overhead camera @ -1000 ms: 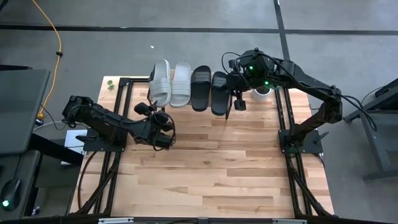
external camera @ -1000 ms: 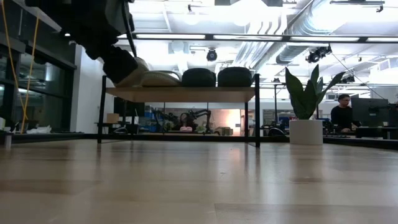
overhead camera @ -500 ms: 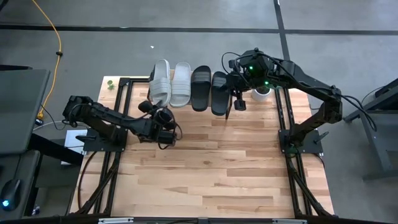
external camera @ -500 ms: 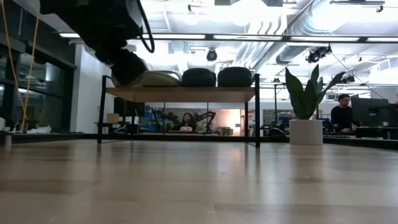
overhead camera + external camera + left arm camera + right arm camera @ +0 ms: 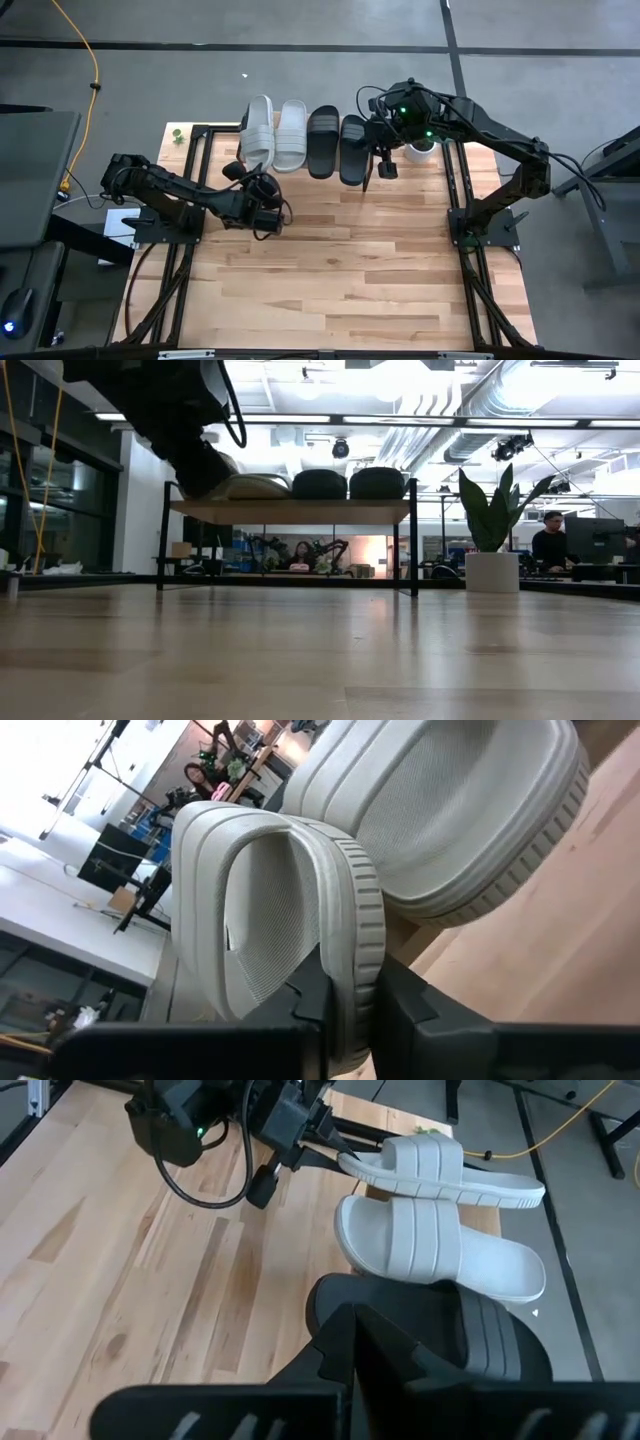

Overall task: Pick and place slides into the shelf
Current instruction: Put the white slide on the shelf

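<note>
Four slides sat in a row on the shelf (image 5: 290,510); we had our left gripper (image 5: 258,187) pinching the near end of the outermost grey slide (image 5: 260,131). That slide (image 5: 290,920) stretched straight ahead of our fingers (image 5: 400,1005), tilted on its edge against the other grey slide (image 5: 292,134), its long axis running away from us. Our right gripper (image 5: 383,164), pressed together, hung empty just beside the end black slide (image 5: 353,148).

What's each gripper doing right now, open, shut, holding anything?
Left gripper: jaws shut on the edge of a light grey slide at the shelf's left end.
Right gripper: jaws shut, holding nothing, beside the black slides.
</note>
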Tool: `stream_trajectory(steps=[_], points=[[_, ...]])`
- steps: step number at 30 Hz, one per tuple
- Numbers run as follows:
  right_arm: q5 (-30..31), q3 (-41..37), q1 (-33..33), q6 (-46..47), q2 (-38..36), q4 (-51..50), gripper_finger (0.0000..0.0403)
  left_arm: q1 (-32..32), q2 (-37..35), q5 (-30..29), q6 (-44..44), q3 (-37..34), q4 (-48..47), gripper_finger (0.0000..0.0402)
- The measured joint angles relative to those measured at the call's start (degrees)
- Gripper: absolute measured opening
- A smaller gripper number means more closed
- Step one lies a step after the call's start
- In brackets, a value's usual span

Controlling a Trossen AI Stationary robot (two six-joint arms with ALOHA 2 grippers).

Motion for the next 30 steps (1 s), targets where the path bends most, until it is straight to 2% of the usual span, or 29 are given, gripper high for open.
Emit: stream_trajectory(steps=[2, 18, 26, 30], points=[[0.0, 0.0, 0.0, 0.0, 0.0, -0.3, 0.0, 0.0, 0.0, 0.7, 0.9, 0.0, -0.4, 0.0015], [0.0, 0.0, 0.0, 0.0, 0.0, -0.3, 0.0, -0.1, 0.0, 3.2, 2.2, 0.3, -8.7, 0.0014], [-0.2, -2.6, 0.0, 0.0, 0.5, 1.8, 0.0, 0.0, 0.0, 3.1, 4.4, 6.9, -16.1, 0.0014], [-0.2, -5.7, 0.0, -0.4, 0.5, 2.9, 0.0, 0.1, 0.0, 2.8, 5.4, 8.4, -16.1, 0.0014]])
